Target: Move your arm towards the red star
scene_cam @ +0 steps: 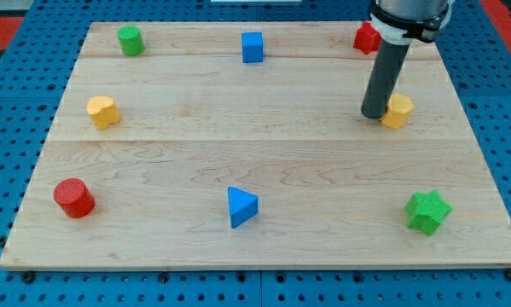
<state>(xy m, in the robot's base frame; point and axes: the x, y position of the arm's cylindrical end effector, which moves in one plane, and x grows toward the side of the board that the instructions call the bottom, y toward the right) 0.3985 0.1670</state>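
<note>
The red star [365, 37] lies near the view's top right corner of the wooden board, partly hidden behind my rod. My tip [375, 114] rests on the board below the red star, touching or just left of a yellow block [398, 111]. The rod rises from the tip up to the arm at the view's top edge.
A green cylinder [130, 40] at top left, a blue cube [252, 47] at top middle, a yellow block [102, 111] at left, a red cylinder [73, 197] at bottom left, a blue triangle [241, 206] at bottom middle, a green star [427, 211] at bottom right.
</note>
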